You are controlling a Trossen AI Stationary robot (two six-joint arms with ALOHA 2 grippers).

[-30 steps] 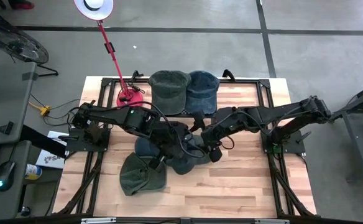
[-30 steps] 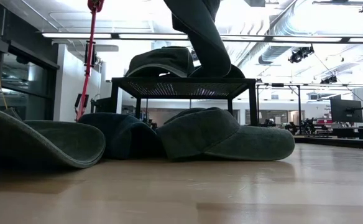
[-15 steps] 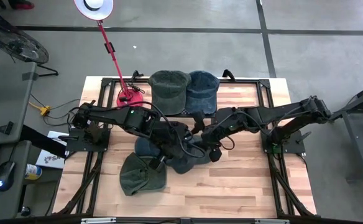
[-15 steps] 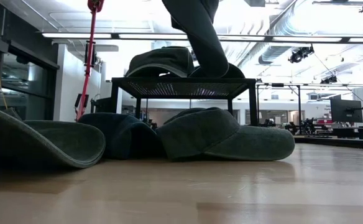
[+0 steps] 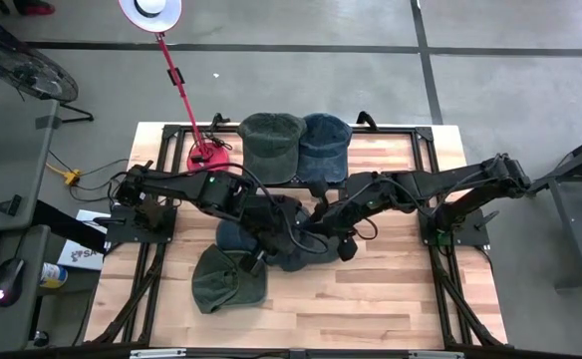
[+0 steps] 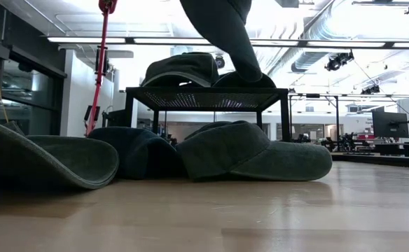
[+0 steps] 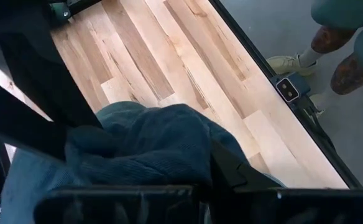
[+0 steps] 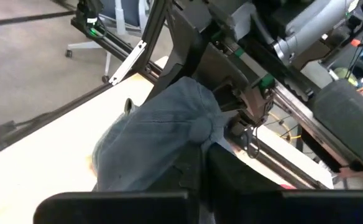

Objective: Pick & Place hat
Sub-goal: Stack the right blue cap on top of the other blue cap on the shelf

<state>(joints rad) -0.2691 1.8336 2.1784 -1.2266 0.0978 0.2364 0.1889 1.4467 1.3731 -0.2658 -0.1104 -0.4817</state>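
Observation:
A blue denim hat (image 8: 156, 130) sits between my two grippers near the table's middle; it also fills the left wrist view (image 7: 144, 143). My left gripper (image 5: 283, 221) comes from the table's left and is shut on it. My right gripper (image 5: 316, 217) comes from the right and is shut on its opposite side. In the right wrist view my left gripper (image 8: 240, 109) shows just beyond the hat. The arms hide most of the hat from above. Its lower part hangs clear of the table. My left gripper pinches a bunched fold of the hat's blue cloth (image 7: 169, 168) between its two fingers; the fingers themselves cover the exact spot. My right gripper pinches the hat's cloth at the side facing it (image 8: 197, 140), and the crown bulges up beyond the fingers toward my left gripper.
A green hat (image 5: 271, 140) and a blue hat (image 5: 323, 145) sit on the black rack (image 6: 204, 98) at the back. More hats lie on the table: green (image 5: 229, 279), dark blue (image 5: 233, 237), dark green (image 5: 306, 257). A red lamp base (image 5: 208, 155) stands far left. A person's legs (image 7: 337, 43) show beside the table.
My right gripper has moved a little toward the table's left, up to the hat in my left gripper, and has shut on it. The hats lying on the table have stayed where they were.

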